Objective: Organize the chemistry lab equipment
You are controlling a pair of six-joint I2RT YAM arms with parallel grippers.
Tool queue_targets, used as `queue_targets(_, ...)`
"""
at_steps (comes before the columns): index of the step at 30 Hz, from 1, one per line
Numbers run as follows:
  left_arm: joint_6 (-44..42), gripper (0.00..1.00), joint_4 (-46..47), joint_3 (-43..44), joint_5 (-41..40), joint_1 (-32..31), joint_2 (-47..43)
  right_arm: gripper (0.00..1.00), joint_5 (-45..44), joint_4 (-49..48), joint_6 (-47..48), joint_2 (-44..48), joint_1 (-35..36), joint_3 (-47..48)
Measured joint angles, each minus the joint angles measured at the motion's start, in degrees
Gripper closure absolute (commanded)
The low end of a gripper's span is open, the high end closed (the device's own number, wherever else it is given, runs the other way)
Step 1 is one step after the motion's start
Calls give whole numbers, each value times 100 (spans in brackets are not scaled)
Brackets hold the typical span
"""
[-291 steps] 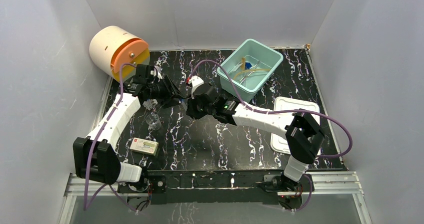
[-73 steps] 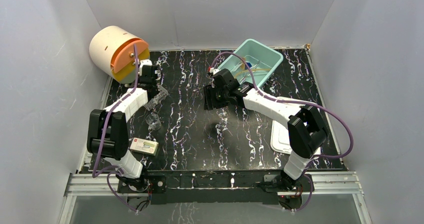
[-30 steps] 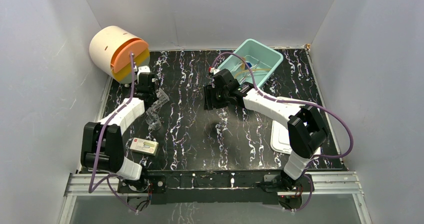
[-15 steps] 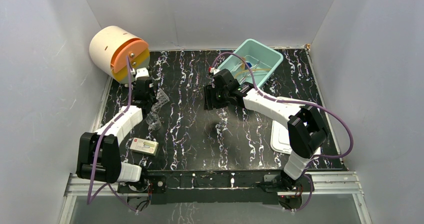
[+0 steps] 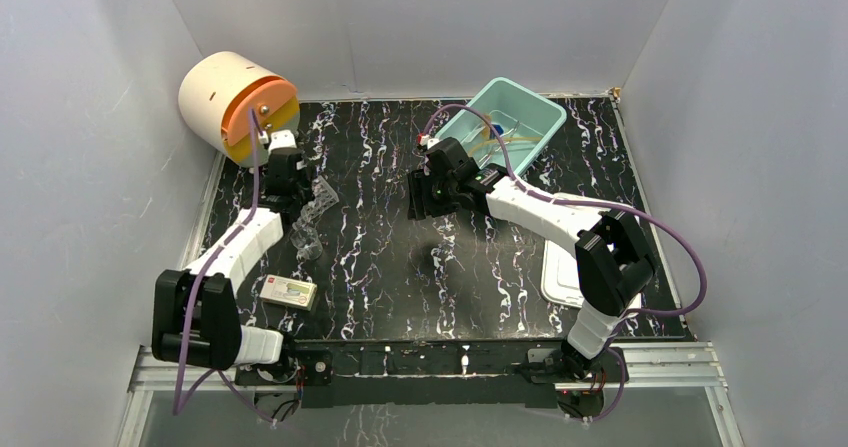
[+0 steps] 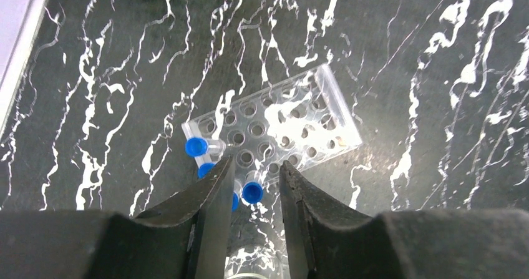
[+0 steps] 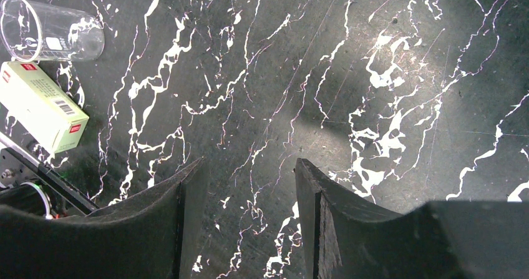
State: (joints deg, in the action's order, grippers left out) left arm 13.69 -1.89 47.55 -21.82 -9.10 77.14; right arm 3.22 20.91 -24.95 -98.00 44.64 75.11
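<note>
A clear rack (image 6: 274,129) full of holes lies flat on the black marbled table, with blue-capped tubes (image 6: 196,146) at its near-left end. My left gripper (image 6: 254,166) hovers over that end, jaws apart and holding nothing; one blue cap (image 6: 252,192) shows in the gap below. From above, the rack (image 5: 320,199) sits just right of the left gripper (image 5: 293,199). A small beaker (image 5: 305,239) and a white packet (image 5: 289,291) lie nearer. My right gripper (image 7: 249,185) hangs open and empty over bare table, also seen mid-table (image 5: 425,195). The beaker (image 7: 53,37) lies on its side.
A teal tub (image 5: 455,162) at the back holds a tan tube (image 5: 490,139) and other items. A flat white lid (image 5: 560,267) lies at the right. A cream and orange cylinder (image 5: 235,102) stands at the back left corner, close to the left wrist.
The left gripper's jaws have narrowed and its wrist has moved slightly toward the back left. The rack stays on the table. The right arm has moved.
</note>
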Motion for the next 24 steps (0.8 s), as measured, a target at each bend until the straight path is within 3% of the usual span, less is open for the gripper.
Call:
queue_targets(4,28,60,-367,501,2,0,-42,40,-2,0,0,0,0,0)
queue_targets(8,238,47,-960,1106,-35,0,-120,38,-7,-7,2,2,42,0)
queue_targets(11,581,33,-1633,1499,-90,0,-225,37,-55,-2,-9,0,168,31)
queue_targets(15,1259,28,-2776,1733,-155,0,-492,37,-170,-9,-28,-225,566,398)
queue_targets(18,1714,32,-3687,1777,-81,0,-745,38,-238,-138,-90,-455,868,614)
queue_targets(21,2081,49,-4441,1749,96,0,-1062,39,-243,-173,-214,-542,1019,619)
queue_targets(24,2339,53,-4843,1504,201,0,-1364,39,-304,-175,-343,-601,1010,619)
